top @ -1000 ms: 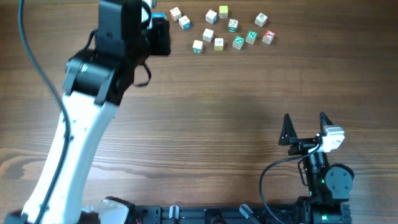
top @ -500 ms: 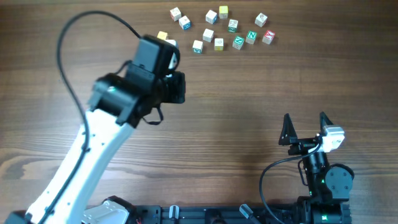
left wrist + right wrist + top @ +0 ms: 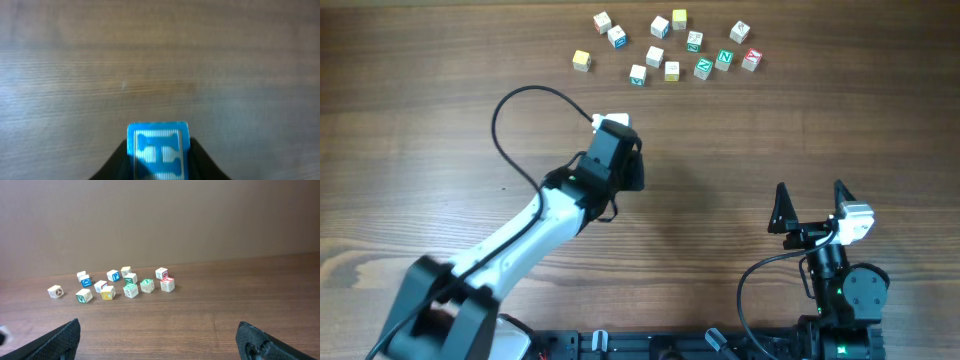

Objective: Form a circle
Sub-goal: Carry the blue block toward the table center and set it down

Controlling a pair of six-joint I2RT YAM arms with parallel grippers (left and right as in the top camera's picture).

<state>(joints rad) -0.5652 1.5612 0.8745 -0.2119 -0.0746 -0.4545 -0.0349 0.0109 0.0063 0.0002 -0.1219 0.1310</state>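
I see no circle anywhere on the counter (image 3: 770, 130) yet, so I judge the task to be at its start, with the first piece being carried to a building spot.

The left arm (image 3: 520, 235) reaches out over the middle of the wood. The right arm (image 3: 840, 285) sits at the near edge, well apart from everything.

The right claw (image 3: 810, 195) stands wide open and holds nothing. The left claw (image 3: 158, 160) is nearly closed and grips a single cube (image 3: 158, 147) with a blue letter face, one dark finger on each side. From the wrist view I can tell that the cube is still above the wood.

The loose cubes (image 3: 655, 55) lie scattered along the far edge, none of them in a ring.

My next move, as I read it, is to lower this cube onto the open wood, spread the fingers just enough to free it without nudging it, and then go back for a neighbour to set tight beside it.
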